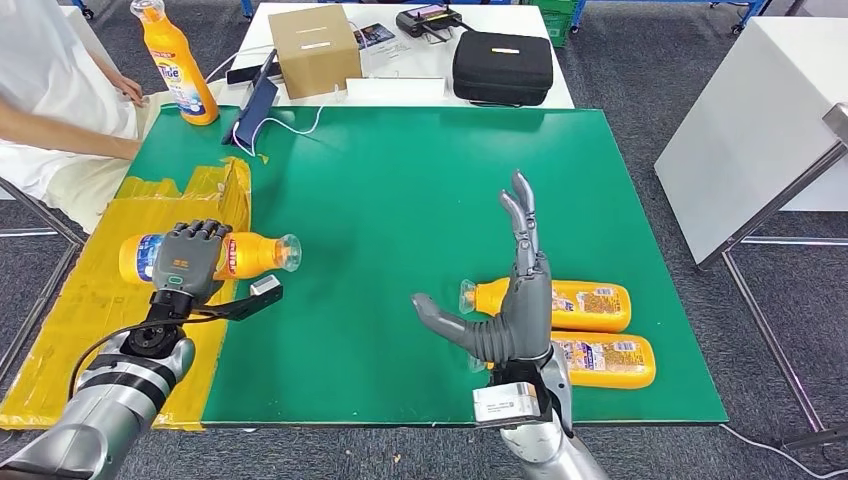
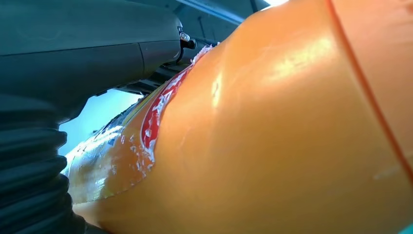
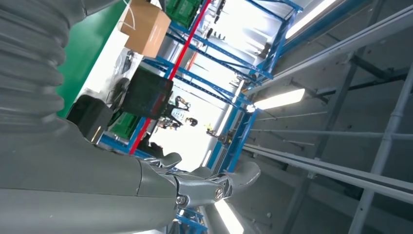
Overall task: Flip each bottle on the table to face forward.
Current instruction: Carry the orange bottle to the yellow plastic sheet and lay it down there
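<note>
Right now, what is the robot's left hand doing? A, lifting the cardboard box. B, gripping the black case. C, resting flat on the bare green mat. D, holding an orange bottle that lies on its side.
D: the left hand is wrapped around the orange bottle lying on its side at the mat's left edge, while the right hand is spread open, holding nothing.

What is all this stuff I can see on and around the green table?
Lying bottles: three, orange; one under the left robot hand, two at the right.
Upright bottle: one, orange, far left corner.
Cardboard box: one, brown, white table behind.
Case: one, black, same table.
Green mat: one, on the table.
Person: one, white clothing, far left.
Left robot hand: grey, gripping a bottle.
Right robot hand: grey, open, fingers spread.
</note>
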Robot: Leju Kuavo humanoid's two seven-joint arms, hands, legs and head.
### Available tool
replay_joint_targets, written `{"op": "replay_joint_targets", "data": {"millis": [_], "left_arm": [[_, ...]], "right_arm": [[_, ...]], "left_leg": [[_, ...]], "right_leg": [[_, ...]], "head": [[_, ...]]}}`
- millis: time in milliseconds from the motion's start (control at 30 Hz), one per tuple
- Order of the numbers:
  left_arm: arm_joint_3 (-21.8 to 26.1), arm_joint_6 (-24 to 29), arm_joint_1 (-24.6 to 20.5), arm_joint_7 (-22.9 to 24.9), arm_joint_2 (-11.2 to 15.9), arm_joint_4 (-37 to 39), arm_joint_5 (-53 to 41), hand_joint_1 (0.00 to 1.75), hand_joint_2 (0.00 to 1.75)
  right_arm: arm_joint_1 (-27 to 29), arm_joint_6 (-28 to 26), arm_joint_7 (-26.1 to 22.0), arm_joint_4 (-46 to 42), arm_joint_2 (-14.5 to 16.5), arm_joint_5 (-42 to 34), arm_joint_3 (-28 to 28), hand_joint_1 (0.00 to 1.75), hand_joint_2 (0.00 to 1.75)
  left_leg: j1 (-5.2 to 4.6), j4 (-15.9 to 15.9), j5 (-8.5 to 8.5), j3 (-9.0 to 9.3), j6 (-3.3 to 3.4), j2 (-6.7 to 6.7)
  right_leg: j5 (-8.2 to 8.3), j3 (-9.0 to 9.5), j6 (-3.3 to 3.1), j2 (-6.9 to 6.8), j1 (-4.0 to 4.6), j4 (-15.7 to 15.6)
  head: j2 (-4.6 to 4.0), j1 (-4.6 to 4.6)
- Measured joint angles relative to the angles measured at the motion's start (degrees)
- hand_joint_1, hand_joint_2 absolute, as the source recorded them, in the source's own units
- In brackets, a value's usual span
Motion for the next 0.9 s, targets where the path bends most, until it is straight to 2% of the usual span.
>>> {"op": "replay_joint_targets", "data": {"millis": [33, 67, 167, 200, 367, 633, 800, 900], "left_arm": [[0.46, 0.00, 0.29, -0.67, 0.14, 0.18, 0.52, 1.75, 1.75], [0.96, 0.00, 0.62, -1.48, 0.22, 0.31, 1.20, 1.64, 1.75], [2.57, 0.02, 1.71, -4.45, 0.08, 0.43, 3.55, 0.34, 1.75], [3.12, 0.04, 2.09, -5.36, -0.09, 0.43, 4.09, 0.00, 1.75], [5.26, 0.09, 3.27, -7.91, -1.23, 0.43, 4.70, 0.00, 1.75], [6.41, 0.19, 3.23, -8.12, -2.20, 0.98, 4.30, 0.00, 1.75], [6.38, 0.00, 2.34, -7.39, -3.50, 4.61, 2.31, 0.00, 1.75], [6.39, -2.58, 1.28, -6.75, -4.29, 7.62, 1.57, 0.00, 1.75]], "right_arm": [[0.02, 0.01, 0.00, 0.00, -0.07, -0.04, -0.10, 0.00, 1.75], [0.03, 0.03, 0.00, 0.01, -0.11, -0.09, -0.16, 0.00, 1.75], [0.03, 0.29, 0.00, 0.03, -0.14, -0.11, -0.19, 0.00, 1.75], [0.03, 0.39, 0.00, 0.05, -0.14, -0.12, -0.19, 0.00, 1.75], [-0.01, 0.67, 0.00, 0.36, -0.14, -0.15, -0.19, 0.00, 1.75], [-0.04, 1.02, 0.14, 0.66, -0.13, -0.17, -0.19, 0.00, 1.75], [-0.33, 1.82, 0.54, 1.44, 0.01, -0.19, -0.19, 0.00, 1.75], [-0.67, 2.40, 0.91, 1.92, 0.10, 0.01, -0.19, 0.00, 1.75]], "left_leg": [[0.00, 0.00, 0.00, 0.00, 0.00, 0.00], [0.00, 0.00, 0.00, 0.00, 0.00, -0.01], [0.00, 0.00, 0.00, 0.01, 0.00, -0.01], [0.01, 0.00, 0.00, 0.01, 0.00, -0.01], [0.01, 0.00, 0.00, 0.00, 0.00, -0.01], [0.01, 0.00, 0.00, 0.01, 0.00, -0.01], [0.00, 0.00, 0.01, 0.01, 0.00, -0.02], [0.00, 0.00, 0.00, 0.03, 0.00, -0.06]], "right_leg": [[0.00, 0.00, 0.00, 0.00, 0.00, 0.00], [0.00, 0.00, 0.00, 0.00, 0.00, 0.00], [0.00, -0.01, 0.00, 0.00, 0.01, 0.00], [0.00, -0.01, 0.00, 0.00, 0.01, 0.00], [0.00, -0.01, 0.00, 0.00, 0.01, 0.00], [0.01, 0.00, 0.01, 0.00, 0.01, 0.00], [0.01, 0.02, 0.01, 0.00, 0.01, 0.00], [0.01, 0.05, 0.01, -0.04, 0.00, 0.00]], "head": [[0.00, 0.01], [0.00, 0.00], [0.00, -0.01], [0.00, -0.01], [0.00, -0.01], [0.00, -0.01], [0.00, -0.01], [0.00, -0.01]]}}
